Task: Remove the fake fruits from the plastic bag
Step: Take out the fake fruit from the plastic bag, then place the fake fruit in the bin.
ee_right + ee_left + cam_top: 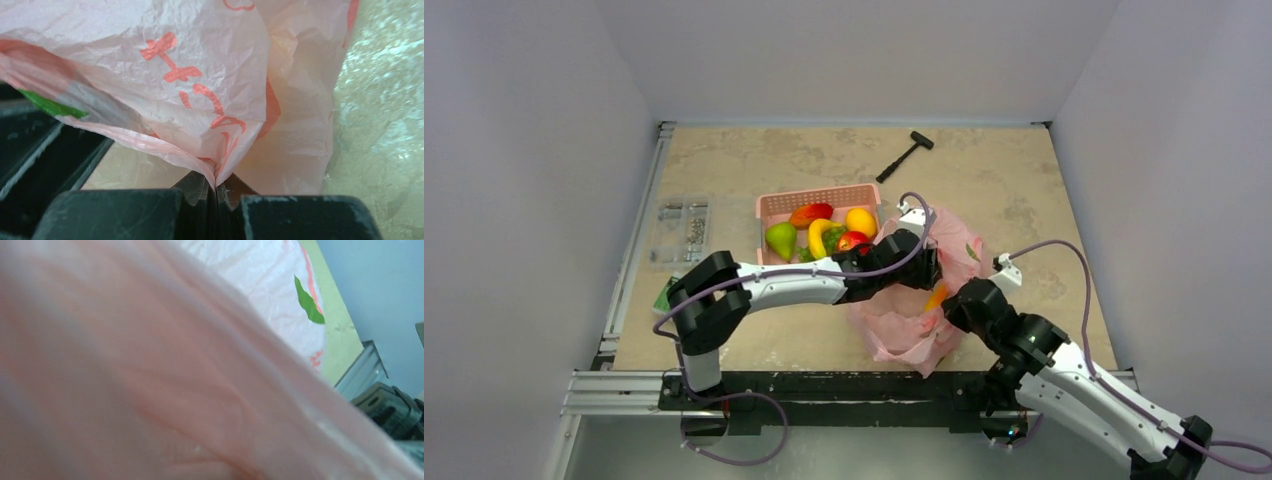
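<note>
The plastic bag [894,325] is set on the counter [1024,200] just beside the pink basket [769,205]. Its film is pinched by the right gripper [218,186], which is fully closed. The left gripper [916,266] is buried in the bag; its opening cannot be told. An orange fruit [936,296] is seen within.

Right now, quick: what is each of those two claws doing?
Left gripper: pushed into the plastic bag, fingers hidden; open or closed cannot be told.
Right gripper: closed, pinching a fold of the plastic bag.
</note>
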